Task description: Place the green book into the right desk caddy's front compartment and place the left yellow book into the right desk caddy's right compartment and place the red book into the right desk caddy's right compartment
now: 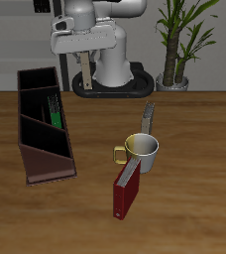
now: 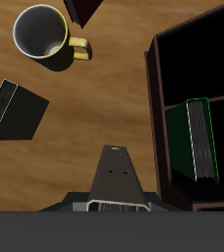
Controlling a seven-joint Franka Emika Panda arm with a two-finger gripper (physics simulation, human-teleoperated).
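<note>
1. Exterior view: high, in front of the robot, angled down over the bench (image 1: 194, 179) toward the robot base (image 1: 110, 69) and a potted plant (image 1: 179, 40) at the back; wide, whole work area visible.
2. Wrist view: mounted on the arm, looking straight down, closer in; claw body at frame edge.
3. Shared: right desk caddy (image 1: 44, 124) (image 2: 155, 118), green book (image 1: 56, 109) (image 2: 200, 138), mug (image 1: 142, 151) (image 2: 40, 34), red book (image 1: 125, 189) (image 2: 84, 8).

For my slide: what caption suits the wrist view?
Green book stands in the desk caddy; mug waits outside.
</note>
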